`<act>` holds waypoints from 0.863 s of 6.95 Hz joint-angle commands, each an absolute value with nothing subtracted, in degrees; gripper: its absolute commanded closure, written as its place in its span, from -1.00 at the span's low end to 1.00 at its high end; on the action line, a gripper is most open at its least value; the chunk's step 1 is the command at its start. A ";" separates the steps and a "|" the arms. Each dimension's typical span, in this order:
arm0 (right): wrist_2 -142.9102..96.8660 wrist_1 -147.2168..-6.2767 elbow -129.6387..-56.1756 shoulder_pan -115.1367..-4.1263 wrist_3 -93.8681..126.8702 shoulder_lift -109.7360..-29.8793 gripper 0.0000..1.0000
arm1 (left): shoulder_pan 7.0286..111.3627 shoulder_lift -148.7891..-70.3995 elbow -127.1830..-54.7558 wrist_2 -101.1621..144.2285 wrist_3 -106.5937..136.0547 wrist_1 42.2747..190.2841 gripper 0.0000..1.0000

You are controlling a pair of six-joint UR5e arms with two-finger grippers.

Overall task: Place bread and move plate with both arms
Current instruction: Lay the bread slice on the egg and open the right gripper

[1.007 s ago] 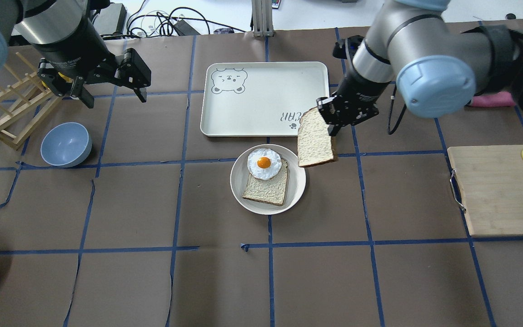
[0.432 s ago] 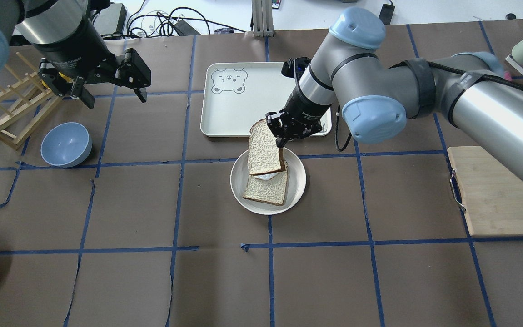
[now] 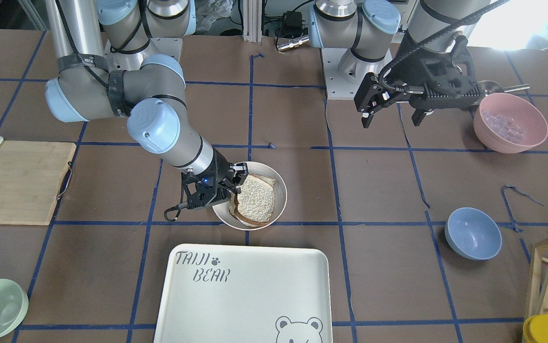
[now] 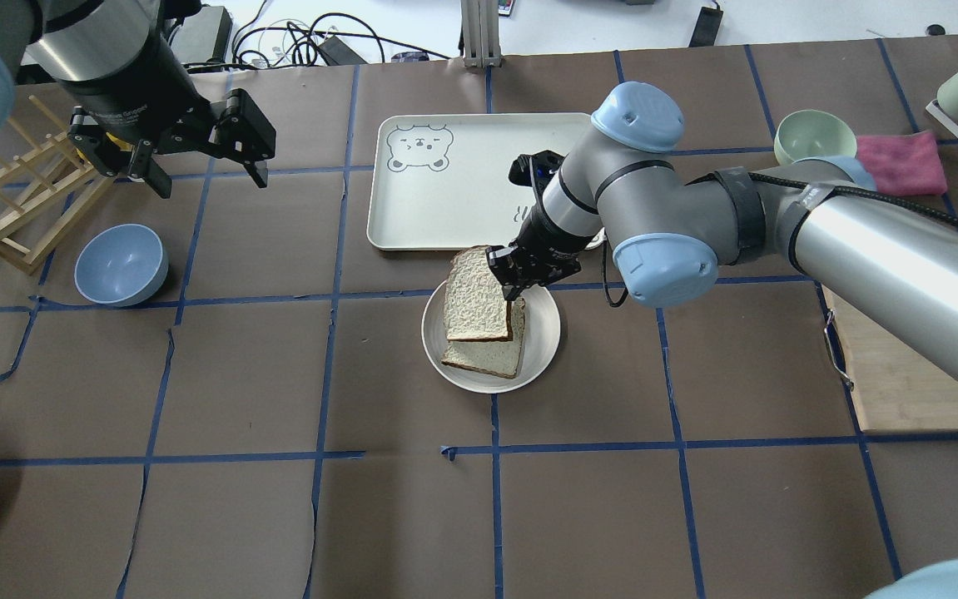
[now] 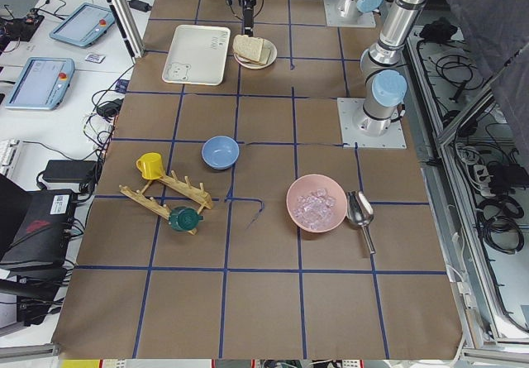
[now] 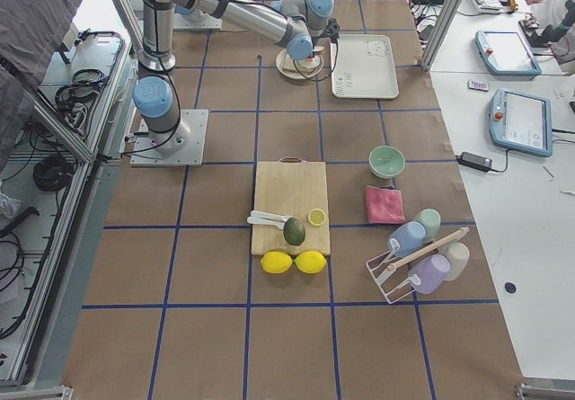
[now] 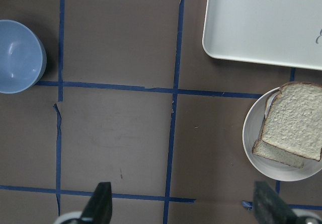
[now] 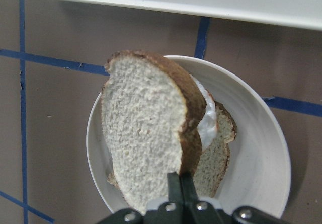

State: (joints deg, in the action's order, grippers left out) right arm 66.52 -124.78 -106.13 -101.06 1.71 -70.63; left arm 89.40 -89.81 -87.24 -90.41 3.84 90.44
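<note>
Right hand: the black two-finger right hand (image 4: pixel 515 287) is clamped on the edge of the thick, pale, brown-crusted bread slice (image 8: pixel 143 133).
Bread slice: it hangs tilted from the hand, long axis running away from the robot, rounded end farthest.
Beneath: the round cream-white dish (image 4: pixel 545 333) holds a thinner tan slice (image 4: pixel 487 358) topped with egg white (image 8: pixel 207 126). The held slice is offset towards the tray, so it probably needs levelling before release.
Beyond: a cream rectangular tray (image 4: pixel 462 191) lies just past the dish.
Left hand: the left hand (image 4: pixel 210 179) is spread wide and empty, well apart above the surface.
</note>
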 commanded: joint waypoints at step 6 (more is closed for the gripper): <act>70.72 -121.91 -95.53 -100.38 -0.44 -72.86 -1.00 | 89.47 -89.82 -87.36 -90.44 3.78 90.44 -1.00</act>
State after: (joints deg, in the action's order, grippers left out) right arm 68.31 -129.34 -103.14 -100.78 -0.40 -72.52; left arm 89.47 -89.82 -87.30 -90.40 3.85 90.44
